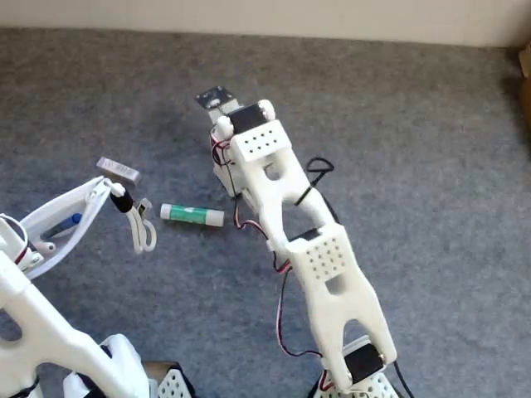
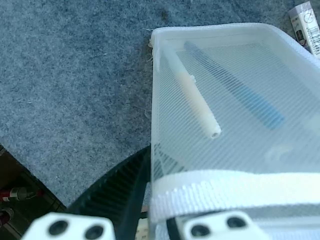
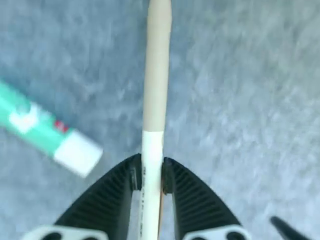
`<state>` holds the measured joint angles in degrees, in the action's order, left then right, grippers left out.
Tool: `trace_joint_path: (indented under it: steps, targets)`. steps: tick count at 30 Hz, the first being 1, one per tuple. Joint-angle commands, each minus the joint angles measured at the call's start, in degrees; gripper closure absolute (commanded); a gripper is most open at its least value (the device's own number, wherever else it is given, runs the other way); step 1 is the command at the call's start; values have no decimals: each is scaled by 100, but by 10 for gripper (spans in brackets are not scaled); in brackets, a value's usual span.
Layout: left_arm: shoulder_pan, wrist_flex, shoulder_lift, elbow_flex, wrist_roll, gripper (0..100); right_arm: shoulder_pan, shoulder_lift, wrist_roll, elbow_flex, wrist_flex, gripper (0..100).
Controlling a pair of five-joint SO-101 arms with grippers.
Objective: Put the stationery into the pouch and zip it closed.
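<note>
The left arm is reaching in over the left edge of the grey, carpet-like bench [image 1: 431, 133]. Its gripper [image 2: 149, 167] is clamping its jaws onto the white mesh pouch [image 1: 73, 209] beside the woven band on its edge. The pouch is sitting tilted in that grip near the left edge of the bench. Through the mesh a white pen [image 2: 192, 100] and a blue pen [image 2: 245, 95] are showing, lying side by side inside it. The zipper pull [image 1: 143, 229] with its small loop is hanging off the pouch end that points towards the middle of the bench.

The right arm [image 1: 323, 257] is stretching from the near edge up across the middle of the bench. Its gripper [image 3: 150, 167] is pinching a thin beige-and-white pen [image 3: 156, 75] between clenched jaws, with the pen sticking out straight ahead of them, over the bench.

The green glue stick [image 1: 191, 214] with its white cap is lying flat on the bench between the zipper pull and the right arm, apart from both. A small wrapped eraser [image 1: 118, 170] is lying on the bench just beyond the pouch, on the far side from the arm bases.
</note>
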<state>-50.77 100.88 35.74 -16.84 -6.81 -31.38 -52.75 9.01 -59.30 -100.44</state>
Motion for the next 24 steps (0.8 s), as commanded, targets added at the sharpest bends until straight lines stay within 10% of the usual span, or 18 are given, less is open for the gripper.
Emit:
trace_joint_path:
  steps: [1, 24]
  targets:
    - [75, 0, -110, -180, -53, 993, 92, 1235, 185, 1147, -57, 994]
    - [40, 0, -136, -189, -53, 993, 295, 2369, 598, 3582, -40, 900]
